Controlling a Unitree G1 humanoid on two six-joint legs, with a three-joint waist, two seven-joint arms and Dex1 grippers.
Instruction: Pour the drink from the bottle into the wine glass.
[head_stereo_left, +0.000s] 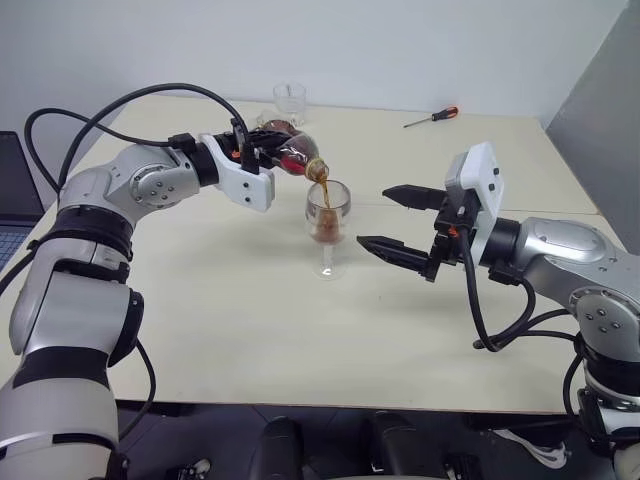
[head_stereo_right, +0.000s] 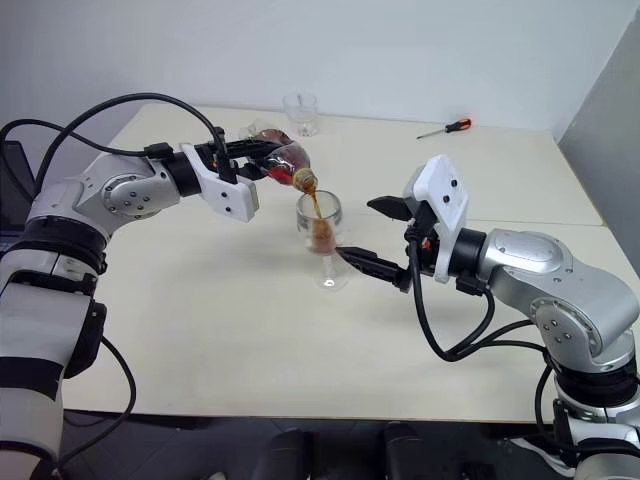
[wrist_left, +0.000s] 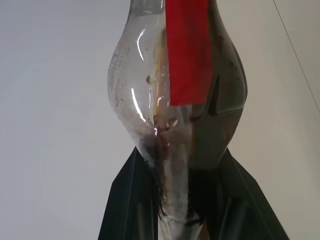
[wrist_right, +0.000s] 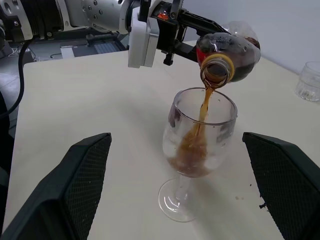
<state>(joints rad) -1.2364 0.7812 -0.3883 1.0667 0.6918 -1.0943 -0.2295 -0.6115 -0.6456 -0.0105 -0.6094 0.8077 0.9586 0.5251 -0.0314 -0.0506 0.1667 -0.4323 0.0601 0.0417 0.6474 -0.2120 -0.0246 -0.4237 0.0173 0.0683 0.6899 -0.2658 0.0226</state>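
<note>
My left gripper (head_stereo_left: 262, 152) clamps the tilted bottle (head_stereo_left: 290, 152); right gripper (head_stereo_left: 398, 222) is wide open (empty). Steeper tilt could splash past the glass (head_stereo_left: 328, 215).

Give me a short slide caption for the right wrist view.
Tilted bottle streams dark drink into the wine glass, between the open right end effector fingers.
</note>
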